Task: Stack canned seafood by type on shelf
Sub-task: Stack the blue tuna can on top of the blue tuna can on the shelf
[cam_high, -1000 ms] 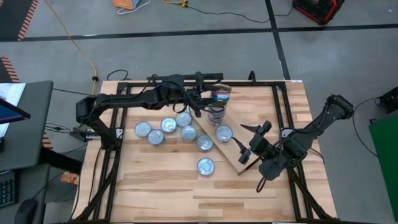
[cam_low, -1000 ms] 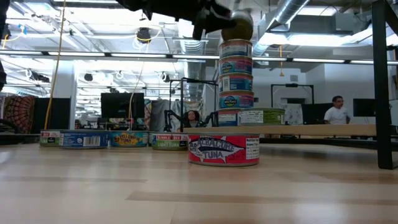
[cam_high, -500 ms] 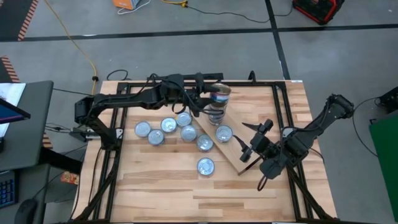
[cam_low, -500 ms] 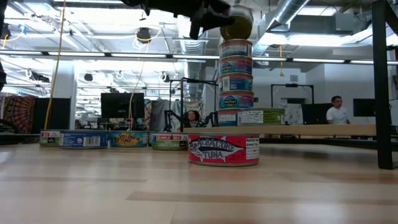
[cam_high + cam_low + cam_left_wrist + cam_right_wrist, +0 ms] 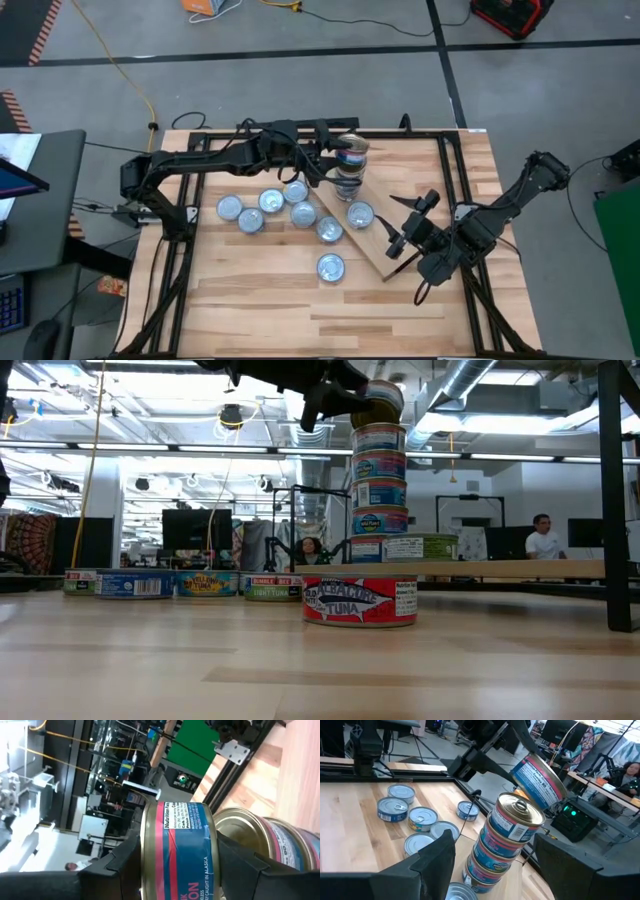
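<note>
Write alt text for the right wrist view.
The left gripper holds a blue-and-red-labelled can tilted just above a tall stack of cans. Several loose tins lie on the wooden tabletop beyond, and the right gripper's own dark fingers frame the foreground.

My left gripper is clamped on a tin, arm stretched out over the tin stack. My right gripper is raised beside the shelf, fingers spread.
</note>
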Motion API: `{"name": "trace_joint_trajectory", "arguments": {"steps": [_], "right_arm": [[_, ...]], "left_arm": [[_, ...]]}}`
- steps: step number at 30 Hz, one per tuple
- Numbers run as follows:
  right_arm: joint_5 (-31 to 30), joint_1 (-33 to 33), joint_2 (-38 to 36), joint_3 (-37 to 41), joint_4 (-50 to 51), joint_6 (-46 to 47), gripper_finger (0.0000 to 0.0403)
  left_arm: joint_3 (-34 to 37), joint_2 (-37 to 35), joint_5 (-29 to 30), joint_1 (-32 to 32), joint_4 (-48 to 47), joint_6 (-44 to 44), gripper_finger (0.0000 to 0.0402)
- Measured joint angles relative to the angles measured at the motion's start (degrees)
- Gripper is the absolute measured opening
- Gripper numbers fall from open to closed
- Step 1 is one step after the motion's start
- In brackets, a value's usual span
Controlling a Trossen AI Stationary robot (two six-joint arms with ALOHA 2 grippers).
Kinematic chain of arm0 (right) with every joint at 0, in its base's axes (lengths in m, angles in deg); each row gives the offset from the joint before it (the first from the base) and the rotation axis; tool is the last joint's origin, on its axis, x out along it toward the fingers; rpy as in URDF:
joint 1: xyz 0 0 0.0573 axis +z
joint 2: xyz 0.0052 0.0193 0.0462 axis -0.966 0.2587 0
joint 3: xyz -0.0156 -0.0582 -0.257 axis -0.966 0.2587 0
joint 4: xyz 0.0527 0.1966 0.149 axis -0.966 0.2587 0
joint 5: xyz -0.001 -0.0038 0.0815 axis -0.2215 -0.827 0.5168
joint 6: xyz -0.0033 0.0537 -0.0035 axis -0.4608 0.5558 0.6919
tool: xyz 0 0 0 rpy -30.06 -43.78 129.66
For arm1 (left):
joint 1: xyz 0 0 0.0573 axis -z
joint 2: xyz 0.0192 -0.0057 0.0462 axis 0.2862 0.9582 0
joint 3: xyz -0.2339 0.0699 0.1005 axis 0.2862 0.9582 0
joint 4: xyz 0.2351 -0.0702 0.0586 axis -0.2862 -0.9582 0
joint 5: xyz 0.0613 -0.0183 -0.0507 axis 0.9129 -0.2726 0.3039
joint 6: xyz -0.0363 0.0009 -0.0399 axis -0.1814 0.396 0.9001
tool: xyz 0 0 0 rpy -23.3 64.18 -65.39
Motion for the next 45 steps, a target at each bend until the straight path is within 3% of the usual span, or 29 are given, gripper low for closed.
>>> {"name": "trace_joint_trajectory", "arguments": {"steps": [15,27,33,40,45], "right_arm": [[0.00,-0.74,0.02,0.00,-0.20,0.04,0.0301],[0.02,-0.74,0.02,0.00,-0.20,0.05,0.0301],[0.04,-0.74,0.04,0.00,-0.21,0.07,0.0301],[0.04,-0.74,0.04,0.00,-0.20,0.07,0.0301],[0.04,-0.74,0.04,0.00,-0.20,0.07,0.0301]], "left_arm": [[0.01,0.00,-2.34,0.00,-1.29,2.27,0.0219],[0.01,0.00,-8.13,0.00,-1.61,4.94,0.0219],[0.06,0.00,-8.31,0.02,-2.08,5.80,0.0226],[0.08,0.00,-7.80,0.05,-1.42,4.82,0.0269],[0.08,0.00,-6.50,0.29,-1.47,1.96,0.0270]]}}
